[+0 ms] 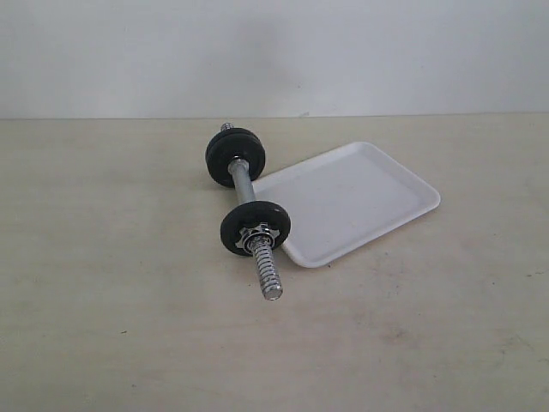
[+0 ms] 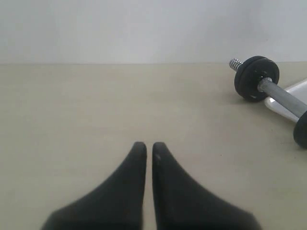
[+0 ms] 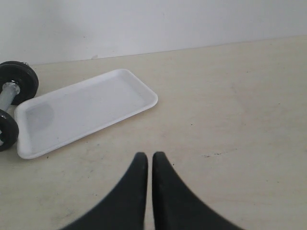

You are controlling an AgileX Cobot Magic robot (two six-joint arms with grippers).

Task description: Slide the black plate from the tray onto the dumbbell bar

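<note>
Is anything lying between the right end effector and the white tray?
No, only bare table separates the right end effector from the tray; the right wrist view shows it.

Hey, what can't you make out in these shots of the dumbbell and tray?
Exterior view: chrome dumbbell bar, far threaded end mostly hidden behind the far black discs.
Left wrist view: near black disc and flat white plastic tray, cut by the frame edge.
Right wrist view: bar's threaded ends, outside the frame edge.
</note>
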